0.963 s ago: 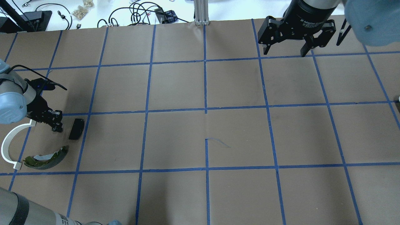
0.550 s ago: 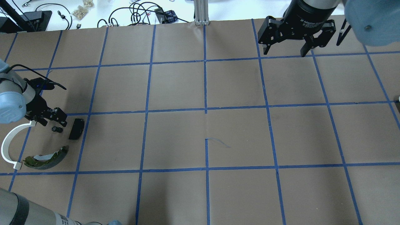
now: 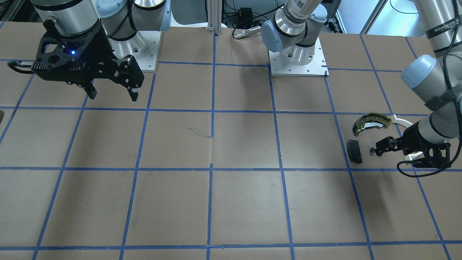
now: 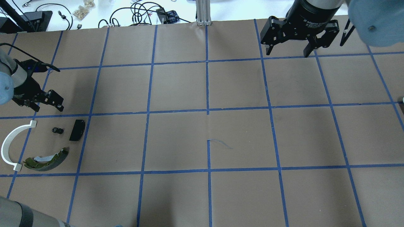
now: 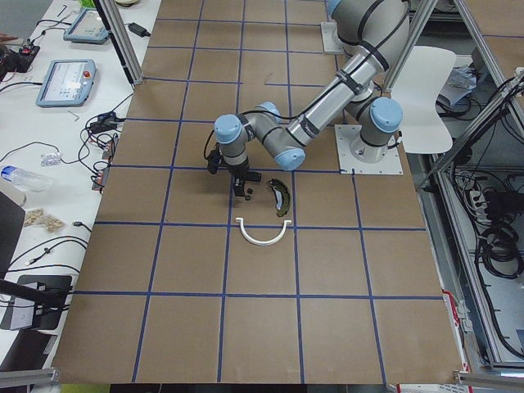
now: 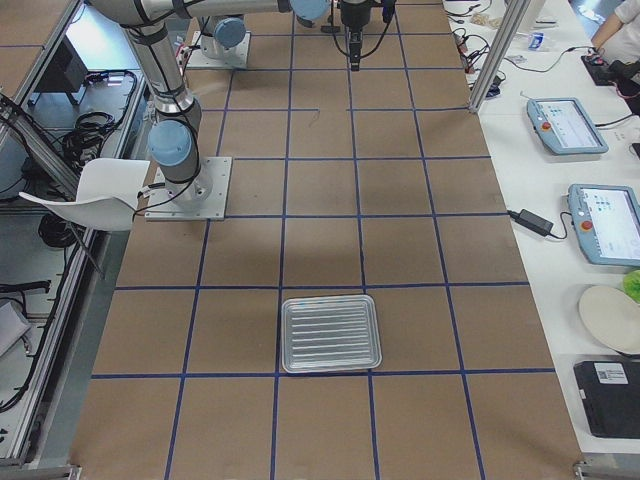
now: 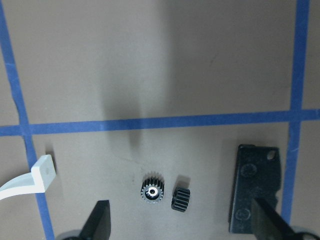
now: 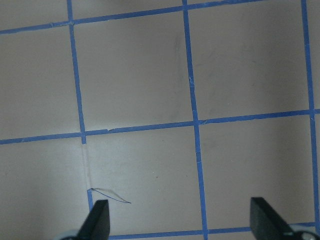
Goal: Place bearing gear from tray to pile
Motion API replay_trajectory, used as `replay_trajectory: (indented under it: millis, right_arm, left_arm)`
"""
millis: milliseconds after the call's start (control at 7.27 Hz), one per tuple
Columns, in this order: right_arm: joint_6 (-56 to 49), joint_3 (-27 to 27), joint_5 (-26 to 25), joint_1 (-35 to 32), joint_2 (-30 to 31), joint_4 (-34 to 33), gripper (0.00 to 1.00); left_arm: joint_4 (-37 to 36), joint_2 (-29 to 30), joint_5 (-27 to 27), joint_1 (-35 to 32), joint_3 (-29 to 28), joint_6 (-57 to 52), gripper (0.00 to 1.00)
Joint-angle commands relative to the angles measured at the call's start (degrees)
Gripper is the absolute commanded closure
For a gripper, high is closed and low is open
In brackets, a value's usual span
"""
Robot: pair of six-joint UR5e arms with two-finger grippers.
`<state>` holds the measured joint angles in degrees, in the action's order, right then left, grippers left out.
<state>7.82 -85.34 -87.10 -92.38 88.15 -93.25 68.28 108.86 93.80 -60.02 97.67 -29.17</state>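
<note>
**Q:** Any legible markings?

**A:** The collar above the right gripper (image 4: 288, 52) carries white lettering, of which "Adaptive" can be read. The rest is too small.

**Q:** Gripper condition?

**A:** Both are spread and hold nothing. The left gripper (image 4: 48, 108) hangs clear of the parts.

**Q:** Location of the task item?

**A:** The small black toothed bearing gear (image 7: 152, 191) lies on the paper just ahead of the left gripper's fingertips, with a second toothed piece beside it. The flat black rectangular pad (image 4: 77, 130) lies to one side. The end of the long white plastic arc (image 4: 9, 142) lies to the other. The olive-yellow curved brake shoe (image 4: 47, 157) lies beyond the gear.

**Q:** Surface?

**A:** Matte brown paper table covering (image 4: 176, 138) gridded with blue tape. The ribbed silver metal tray (image 6: 330, 333) sits well apart from both grippers.
</note>
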Motion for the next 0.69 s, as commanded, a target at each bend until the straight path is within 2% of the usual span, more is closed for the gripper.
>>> replay_trajectory:
  millis: [0,138,275,550]
  right_arm:
    - [0.00,0.00,0.00,0.00,0.00,-0.09,0.00]
    - [0.00,0.00,0.00,0.00,0.00,0.00,0.00]
    - [0.00,0.00,0.00,0.00,0.00,0.00,0.00]
    - [-0.69,0.00,-0.52,0.00,0.09,0.26,0.00]
  left_arm:
    - [13.13,-1.80,-0.90,-7.36,-10.35,11.11,0.00]
    - [14.58,-3.21,-1.25,-10.53,-13.09,12.81,0.00]
    - [16.25,-4.96,-4.04,-13.69,-14.51,13.17,0.00]
    - [19.43,-9.26,-4.77,-19.67,-14.44,24.09,0.00]
